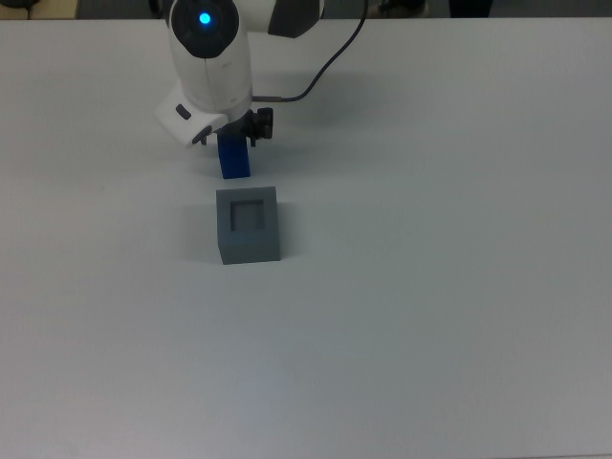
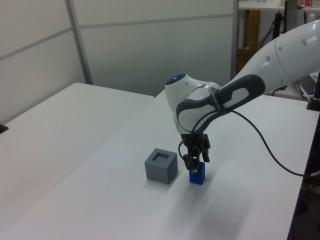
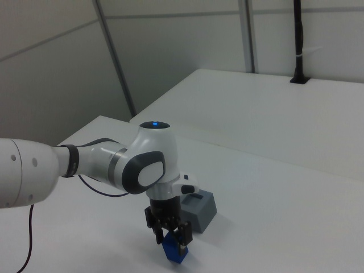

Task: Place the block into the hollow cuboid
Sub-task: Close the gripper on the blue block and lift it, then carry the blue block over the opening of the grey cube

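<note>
The small blue block (image 1: 235,163) stands on the white table, just beyond the grey hollow cuboid (image 1: 248,224) in the top view. My gripper (image 1: 232,137) has come down over the block, open, with one finger on each side of it. The arm's white wrist hides the block's top in the top view. In the left view the block (image 2: 196,176) sits right of the cuboid (image 2: 161,165) with the gripper (image 2: 196,162) around its upper part. The right view shows the block (image 3: 175,253) below the gripper (image 3: 172,238), and the cuboid (image 3: 197,210) behind it, recess facing up.
A black cable (image 1: 330,59) runs from the arm toward the table's far edge in the top view. A second white table (image 2: 55,120) stands at the left view's left, across a narrow gap. Partition walls stand behind both tables.
</note>
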Robot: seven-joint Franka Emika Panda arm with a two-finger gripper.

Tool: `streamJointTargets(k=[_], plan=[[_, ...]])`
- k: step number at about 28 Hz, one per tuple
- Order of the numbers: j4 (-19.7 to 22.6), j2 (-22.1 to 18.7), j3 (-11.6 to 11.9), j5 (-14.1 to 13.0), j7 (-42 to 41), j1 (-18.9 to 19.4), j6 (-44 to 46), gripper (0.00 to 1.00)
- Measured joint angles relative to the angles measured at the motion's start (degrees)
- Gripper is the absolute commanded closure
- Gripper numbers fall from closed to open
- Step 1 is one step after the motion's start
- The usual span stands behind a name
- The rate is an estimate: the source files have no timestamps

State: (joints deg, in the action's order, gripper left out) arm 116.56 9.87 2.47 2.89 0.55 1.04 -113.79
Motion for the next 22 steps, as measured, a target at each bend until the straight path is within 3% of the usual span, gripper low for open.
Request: streamJointTargets(k=[2,6,9,17,22], plan=[[0.02,0.11,-0.35,0.00,0.52,0.01,-0.02,0.34],[0.02,0.16,-0.88,0.01,1.21,0.02,-0.69,0.59],[0.00,0.16,-0.94,0.01,1.22,0.02,-1.46,0.71],[-1.72,-0.26,-1.00,0.13,0.37,0.02,-1.48,0.71],[-7.64,-0.63,-1.01,0.16,-2.53,0.02,4.96,0.71]])
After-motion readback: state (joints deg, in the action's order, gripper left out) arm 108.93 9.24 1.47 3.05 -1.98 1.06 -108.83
